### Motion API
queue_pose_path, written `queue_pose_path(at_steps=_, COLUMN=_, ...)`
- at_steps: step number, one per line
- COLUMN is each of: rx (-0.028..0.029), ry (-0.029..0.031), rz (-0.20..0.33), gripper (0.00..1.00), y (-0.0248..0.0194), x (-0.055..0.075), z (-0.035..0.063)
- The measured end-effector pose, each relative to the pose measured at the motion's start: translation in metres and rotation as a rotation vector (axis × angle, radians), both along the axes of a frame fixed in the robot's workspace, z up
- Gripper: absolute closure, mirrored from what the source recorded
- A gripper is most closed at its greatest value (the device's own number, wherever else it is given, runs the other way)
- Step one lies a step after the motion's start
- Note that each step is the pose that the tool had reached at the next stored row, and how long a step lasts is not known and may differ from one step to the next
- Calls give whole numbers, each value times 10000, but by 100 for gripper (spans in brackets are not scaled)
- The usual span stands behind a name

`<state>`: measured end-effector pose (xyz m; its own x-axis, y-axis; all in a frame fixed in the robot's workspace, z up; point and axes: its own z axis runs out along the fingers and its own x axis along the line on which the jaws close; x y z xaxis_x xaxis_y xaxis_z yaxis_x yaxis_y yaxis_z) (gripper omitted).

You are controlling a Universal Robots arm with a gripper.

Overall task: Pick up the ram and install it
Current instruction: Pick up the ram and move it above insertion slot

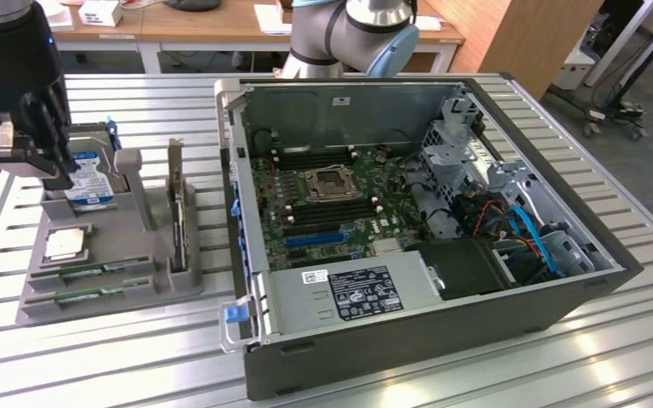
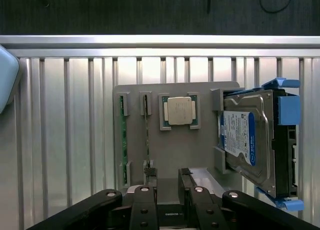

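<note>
1. A slatted metal table (image 1: 88, 365) carries everything.
2. An open computer case (image 1: 553, 280) lies on its side at the exterior view's right. Its motherboard (image 1: 303, 204) faces up, and a power supply (image 1: 355, 289) sits at the near edge.
3. A grey holder (image 1: 133, 255) sits just beside the case, on the exterior view's left.
4. A silver hard drive (image 1: 91, 183) with a blue label stands upright in blue rails at the holder's far end.
5. An expansion card (image 1: 176, 200) stands upright on the holder's case-facing edge, between the holder's slots and the case.
6. The gripper (image 1: 45, 166) hangs above the holder, in front of the hard drive in the exterior view. Its claw is spread and grips nothing; the wrist view shows bare holder between the fingers (image 2: 149, 182).
7. The ram (image 1: 94, 270) lies in its slot at the holder's near end, next to the processor. In the wrist view one finger lines up with the ram's end; contact cannot be told.
8. A second stick (image 1: 88, 295) lies in the slot alongside.
9. A processor (image 1: 65, 244) rests between the ram and the hard drive.
</note>
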<state>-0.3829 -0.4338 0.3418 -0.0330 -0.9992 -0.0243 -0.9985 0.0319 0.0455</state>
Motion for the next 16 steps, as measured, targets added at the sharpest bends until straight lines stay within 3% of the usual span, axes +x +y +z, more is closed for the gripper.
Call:
queue_pose_path(at_steps=12, rx=-1, ry=0, rz=1, gripper=69, y=-153, x=0, z=0)
queue_pose_path(at_steps=16, rx=-1, ry=-1, rz=-1, gripper=69, y=-163, x=0, z=0)
